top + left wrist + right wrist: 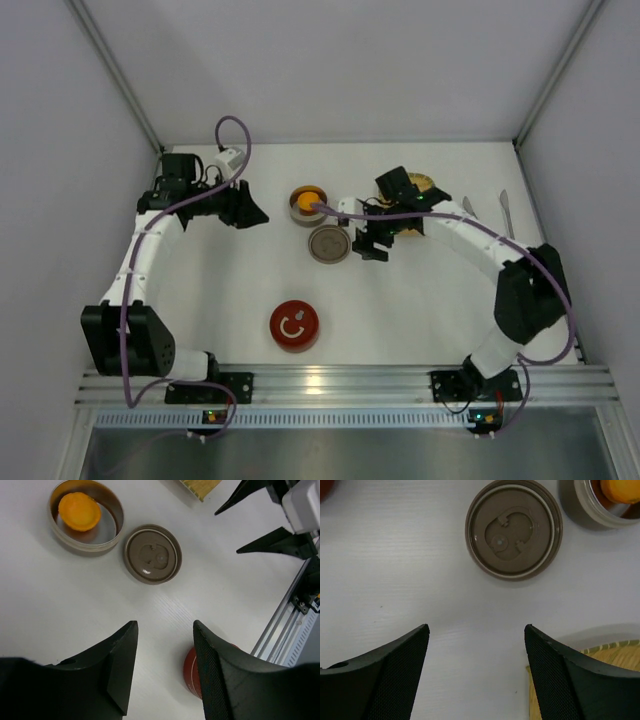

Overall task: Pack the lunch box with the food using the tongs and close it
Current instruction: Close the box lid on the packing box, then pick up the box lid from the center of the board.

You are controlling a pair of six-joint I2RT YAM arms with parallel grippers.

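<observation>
Both my arms reach over the tabletop (400,310), left end effector (165,627) and right end effector (476,628) parted and empty, the orange food piece (79,511) in the open tin (75,542) between them.

Two black two-finger tools: left tool (165,625), right tool (476,627). One small round orange-yellow food piece (79,511). One open round silver metal tin (87,546), holding that piece. One round brown lid (514,529), ahead of the right tool. One round red lid (294,326). One woven yellow tray (620,652), beside the right tool. Two slim silver metal strips (506,212); joined or separate, cannot tell.
</observation>
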